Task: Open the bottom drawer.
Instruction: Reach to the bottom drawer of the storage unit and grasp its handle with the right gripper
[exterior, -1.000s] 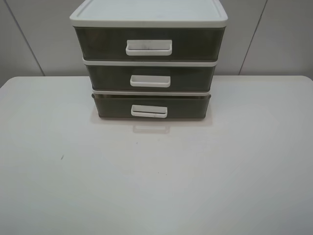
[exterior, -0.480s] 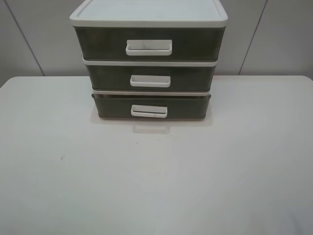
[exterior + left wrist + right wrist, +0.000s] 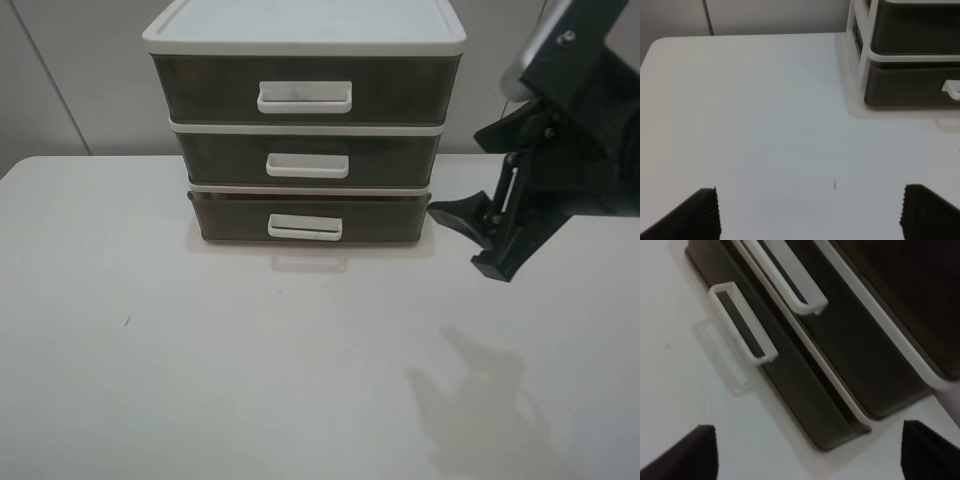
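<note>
The bottom drawer (image 3: 380,220) is the lowest smoky-brown tier of the white-framed unit (image 3: 305,35), and it sits pushed in. Its white loop handle (image 3: 305,227) is at the front middle. My right gripper (image 3: 478,243) hangs open above the table, just right of the drawer's right corner and apart from it. In the right wrist view the drawer (image 3: 800,395) and its handle (image 3: 742,322) lie ahead of the open fingers (image 3: 690,455). My left gripper (image 3: 815,220) is open and empty over bare table. The drawer (image 3: 905,85) is far ahead of it to one side.
Two similar brown drawers (image 3: 300,95) stack above the bottom one. The white table (image 3: 250,380) spreads in front of the unit, with a small dark speck (image 3: 127,321) at the left. A grey panelled wall (image 3: 70,90) stands behind.
My right arm has come into the exterior view from the right and now hangs beside the unit's lower right corner. The drawers have not moved.
</note>
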You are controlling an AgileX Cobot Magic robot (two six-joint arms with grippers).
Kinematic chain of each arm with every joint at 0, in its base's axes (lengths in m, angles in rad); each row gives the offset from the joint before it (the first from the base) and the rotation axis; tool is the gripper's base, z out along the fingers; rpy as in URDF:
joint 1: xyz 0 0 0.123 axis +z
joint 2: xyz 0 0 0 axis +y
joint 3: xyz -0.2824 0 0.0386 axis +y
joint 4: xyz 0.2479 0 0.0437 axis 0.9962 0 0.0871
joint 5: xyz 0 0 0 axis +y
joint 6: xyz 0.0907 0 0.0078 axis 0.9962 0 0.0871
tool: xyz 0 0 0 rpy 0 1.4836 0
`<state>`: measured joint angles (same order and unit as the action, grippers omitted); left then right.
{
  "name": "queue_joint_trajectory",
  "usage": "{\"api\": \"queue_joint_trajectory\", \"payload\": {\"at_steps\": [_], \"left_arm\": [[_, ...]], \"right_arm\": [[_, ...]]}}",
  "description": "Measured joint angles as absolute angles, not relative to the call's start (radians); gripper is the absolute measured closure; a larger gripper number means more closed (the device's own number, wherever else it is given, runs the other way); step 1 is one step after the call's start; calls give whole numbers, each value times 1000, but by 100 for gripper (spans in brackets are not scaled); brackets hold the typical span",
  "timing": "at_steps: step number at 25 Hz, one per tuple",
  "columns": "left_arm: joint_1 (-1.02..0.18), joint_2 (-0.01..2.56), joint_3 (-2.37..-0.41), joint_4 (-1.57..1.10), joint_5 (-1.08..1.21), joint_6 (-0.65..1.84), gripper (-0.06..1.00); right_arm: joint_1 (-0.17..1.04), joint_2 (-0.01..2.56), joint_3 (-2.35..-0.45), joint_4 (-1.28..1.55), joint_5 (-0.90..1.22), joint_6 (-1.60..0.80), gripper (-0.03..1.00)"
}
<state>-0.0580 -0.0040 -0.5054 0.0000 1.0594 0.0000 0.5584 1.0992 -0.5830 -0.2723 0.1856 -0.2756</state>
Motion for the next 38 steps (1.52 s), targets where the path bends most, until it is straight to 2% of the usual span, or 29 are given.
{"api": "queue_joint_trajectory", "payload": {"at_steps": [6, 12, 17, 23, 32, 38], "left_arm": [[-58, -4, -505, 0, 1059, 0, 20], [-58, -4, -505, 0, 1059, 0, 20], [-58, -4, -505, 0, 1059, 0, 20], [-58, -4, -505, 5, 1059, 0, 20], [-58, -4, -505, 5, 1059, 0, 20], [-58, -4, -505, 5, 1059, 0, 20]], "right_arm": [[565, 1338, -583, -376, 0, -320, 24], [565, 1485, -583, -592, -48, -327, 24], [565, 1568, -584, -622, -112, -332, 24], [567, 1645, -597, -430, -207, -580, 24], [659, 1798, -630, -9, -400, -1084, 24], [684, 1901, -705, 87, -426, -1178, 24]]}}
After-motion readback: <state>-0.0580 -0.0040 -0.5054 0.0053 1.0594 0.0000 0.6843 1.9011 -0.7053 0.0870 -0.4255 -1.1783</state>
